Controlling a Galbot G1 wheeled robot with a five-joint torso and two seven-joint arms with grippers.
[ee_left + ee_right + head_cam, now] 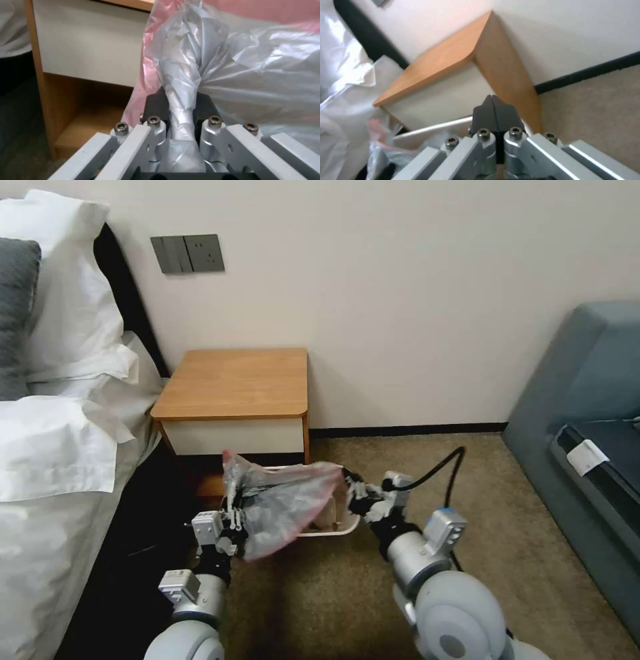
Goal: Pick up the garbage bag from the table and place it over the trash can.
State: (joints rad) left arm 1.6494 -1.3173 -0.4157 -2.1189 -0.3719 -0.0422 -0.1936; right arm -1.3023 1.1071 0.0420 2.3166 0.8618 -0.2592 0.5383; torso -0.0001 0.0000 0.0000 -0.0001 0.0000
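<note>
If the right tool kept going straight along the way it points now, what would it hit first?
Most likely the table: the shut right tool aims at its white drawer front near the corner, above the can's rim. Depth is hard to judge.

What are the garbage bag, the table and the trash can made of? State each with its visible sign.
Garbage bag: thin plastic film, translucent grey with pink edging; it crinkles and bunches in the left end effector.
Table: apparently wood or wood-look laminate, smooth orange-brown, white drawer front.
Trash can: probably moulded plastic, smooth cream rim.

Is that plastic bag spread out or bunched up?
Partly spread. The bag drapes over the bin, while the left gripper pinches a twisted bunch of it.
</note>
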